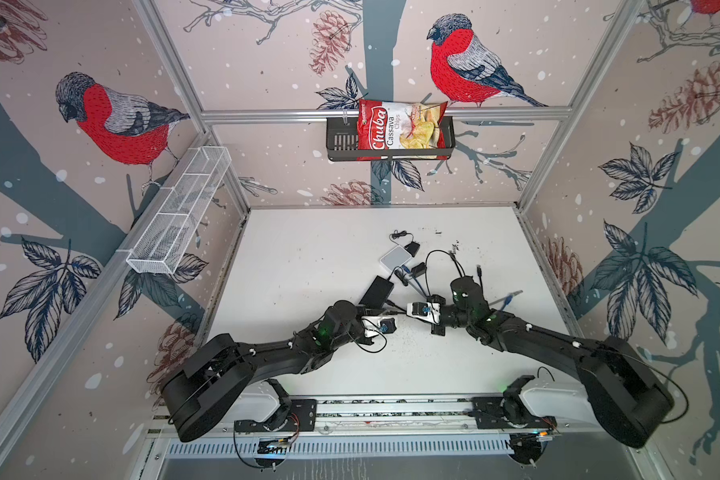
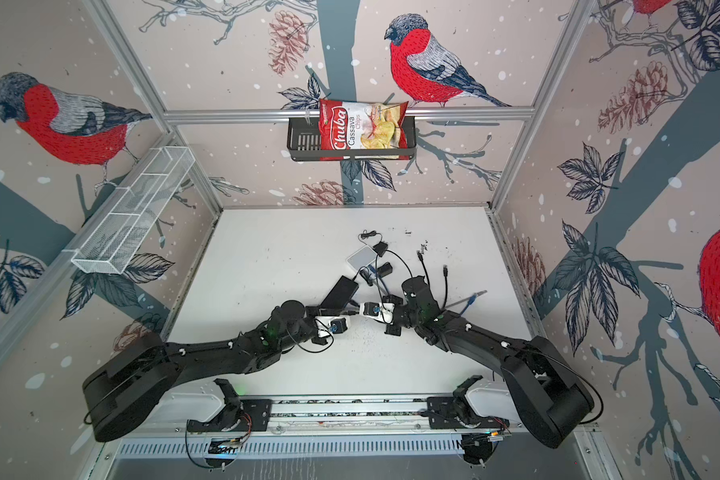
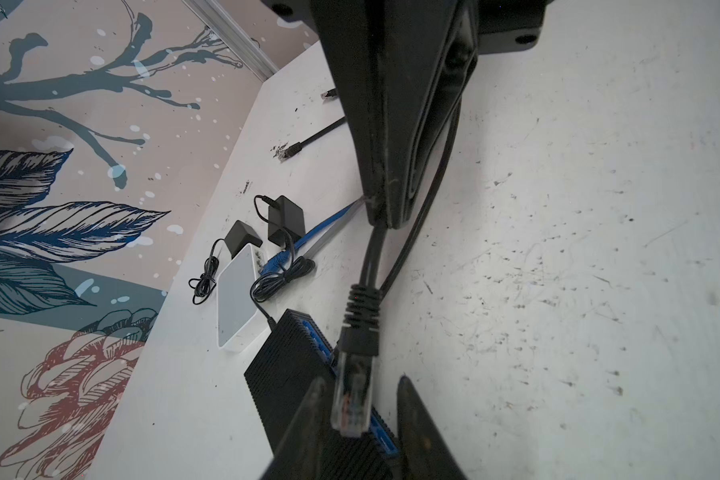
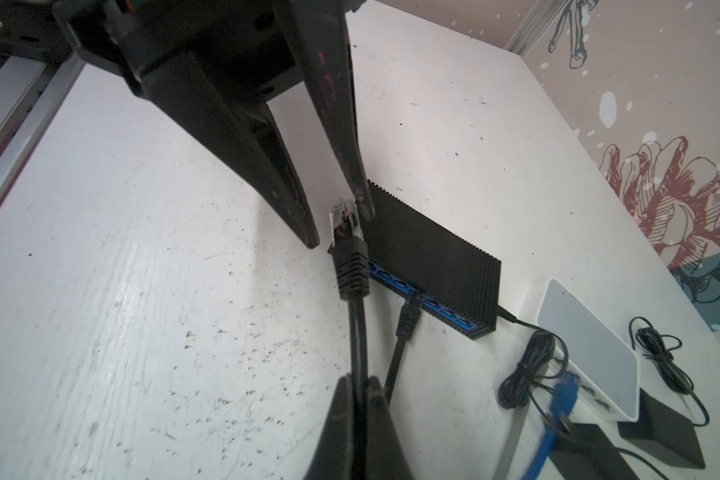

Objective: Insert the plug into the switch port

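Plug: just beside the port side of the switch, not inserted.
Left gripper: jaws narrow around the plug, gap showing.
Right gripper: clamped on the cable.
Right wrist view only: another plug seated in the switch.

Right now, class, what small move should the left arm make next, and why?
Probably shut the jaws of the left gripper on the plug: its clear head sits between them with a gap showing, while the right gripper, shut, pinches only the black cable behind the boot.
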You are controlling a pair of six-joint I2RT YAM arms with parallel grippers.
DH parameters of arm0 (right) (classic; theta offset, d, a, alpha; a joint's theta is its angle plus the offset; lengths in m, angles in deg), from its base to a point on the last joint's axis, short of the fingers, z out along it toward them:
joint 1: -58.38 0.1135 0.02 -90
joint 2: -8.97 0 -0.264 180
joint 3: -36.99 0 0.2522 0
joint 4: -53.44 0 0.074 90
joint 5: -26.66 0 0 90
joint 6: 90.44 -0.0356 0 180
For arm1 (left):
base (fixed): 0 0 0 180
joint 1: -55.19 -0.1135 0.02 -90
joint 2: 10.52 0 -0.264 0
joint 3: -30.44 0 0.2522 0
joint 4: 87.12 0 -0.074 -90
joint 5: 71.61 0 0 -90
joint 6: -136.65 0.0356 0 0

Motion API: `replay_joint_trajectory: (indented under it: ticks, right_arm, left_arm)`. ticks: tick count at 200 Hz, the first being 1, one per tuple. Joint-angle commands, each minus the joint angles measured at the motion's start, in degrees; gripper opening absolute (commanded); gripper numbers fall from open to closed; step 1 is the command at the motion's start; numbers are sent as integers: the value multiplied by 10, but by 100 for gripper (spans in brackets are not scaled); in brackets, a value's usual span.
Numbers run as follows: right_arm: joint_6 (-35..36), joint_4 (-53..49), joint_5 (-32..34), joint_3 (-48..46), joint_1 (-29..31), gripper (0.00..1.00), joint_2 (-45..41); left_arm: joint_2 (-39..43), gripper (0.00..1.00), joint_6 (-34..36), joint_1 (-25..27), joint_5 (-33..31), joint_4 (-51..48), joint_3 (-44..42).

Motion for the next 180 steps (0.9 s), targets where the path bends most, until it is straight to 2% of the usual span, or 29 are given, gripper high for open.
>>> replay_joint_trajectory:
  ticks: [1, 102, 129, 151, 180]
  right_arm:
    - [1, -9, -14, 2, 2, 2, -2]
    - [3, -16, -20, 0, 3, 3, -23]
    - [5, -13, -15, -3, 6, 10, -18]
    - [16, 6, -7, -13, 15, 20, -17]
    - [31, 81, 34, -41, 41, 26, -17]
  left_arm:
    - [-1, 27, 6, 1, -2, 29, 2]
    - [7, 16, 11, 1, 2, 16, 4]
    - [8, 14, 9, 1, 10, 13, 6]
    - [10, 13, 7, 0, 22, -1, 10]
    - [9, 12, 7, 1, 46, -30, 21]
